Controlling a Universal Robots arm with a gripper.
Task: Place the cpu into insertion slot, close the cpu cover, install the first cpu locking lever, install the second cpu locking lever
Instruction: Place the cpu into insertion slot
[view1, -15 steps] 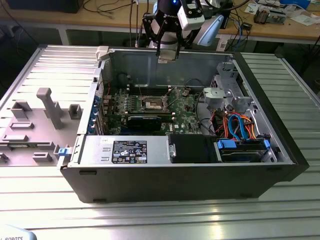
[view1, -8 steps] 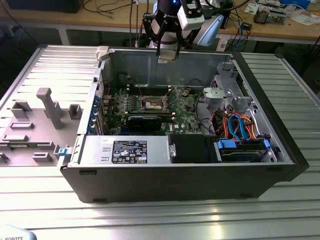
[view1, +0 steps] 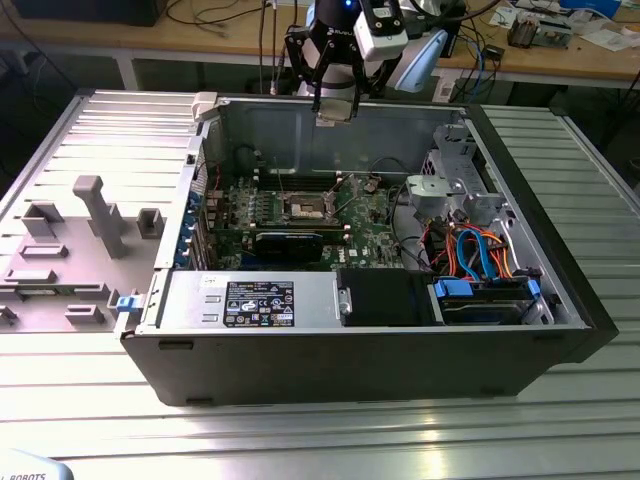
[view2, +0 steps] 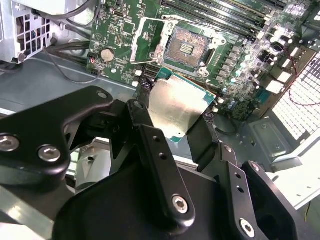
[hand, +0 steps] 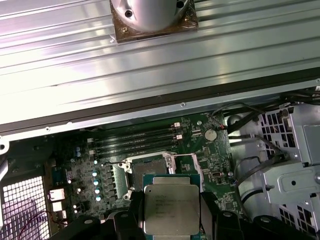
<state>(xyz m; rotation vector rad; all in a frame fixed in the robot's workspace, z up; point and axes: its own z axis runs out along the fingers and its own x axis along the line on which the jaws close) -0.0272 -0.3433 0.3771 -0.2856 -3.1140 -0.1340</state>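
We note the gripper pinching the chip by its edges, likely to align it with the open socket.

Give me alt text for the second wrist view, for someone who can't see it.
The black gripper holds the cpu by its edges, silver top showing, above a green circuit board. The insertion slot beyond it is empty.

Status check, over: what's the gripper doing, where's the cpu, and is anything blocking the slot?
Copy: gripper shut on cpu, not yet seated. Uncovered insertion slot empty. Nothing seen between cpu and slot.
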